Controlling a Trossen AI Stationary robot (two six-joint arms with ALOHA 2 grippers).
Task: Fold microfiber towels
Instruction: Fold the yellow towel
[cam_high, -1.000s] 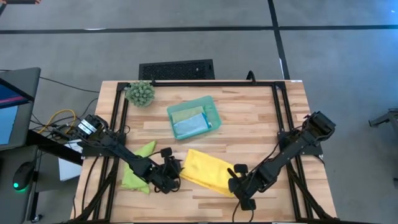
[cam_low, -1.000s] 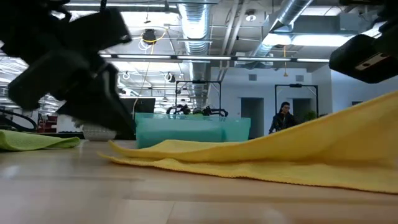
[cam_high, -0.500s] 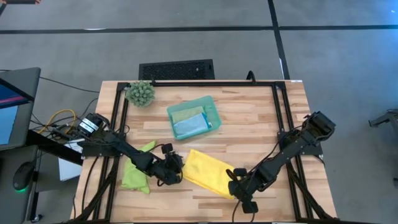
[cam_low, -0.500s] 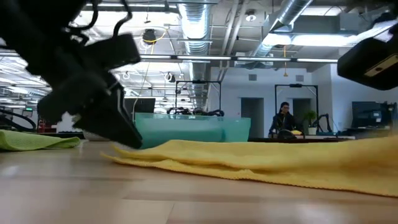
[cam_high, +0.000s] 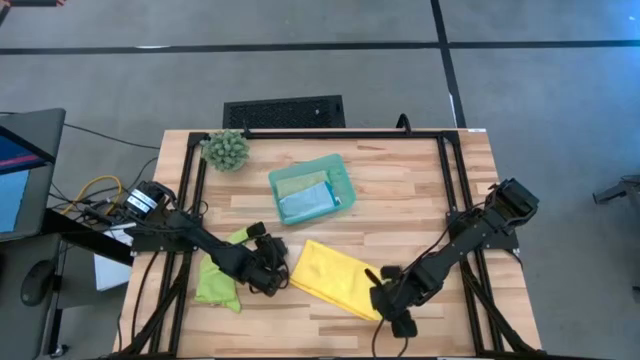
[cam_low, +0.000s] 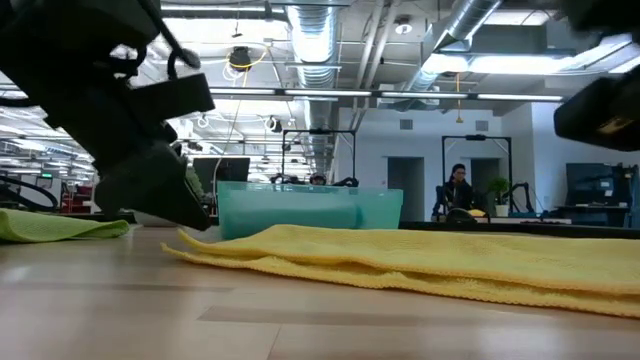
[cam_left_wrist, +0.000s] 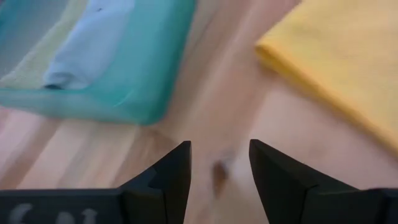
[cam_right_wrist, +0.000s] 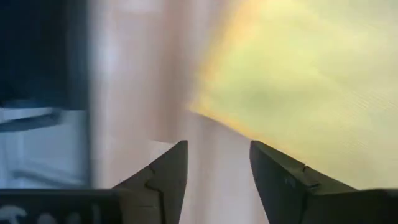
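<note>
Right gripper (cam_high: 385, 300) sits at the yellow towel's (cam_high: 335, 277) near corner, fingers apart, holding nothing. Left gripper (cam_high: 272, 272) is just off that towel's opposite edge, fingers spread and empty too. The towel lies folded flat. Behind it, 2 folded towels rest in the teal tray (cam_high: 344, 178). The lime towel (cam_high: 220, 275) beside it looks unfolded: 1 left.
</note>
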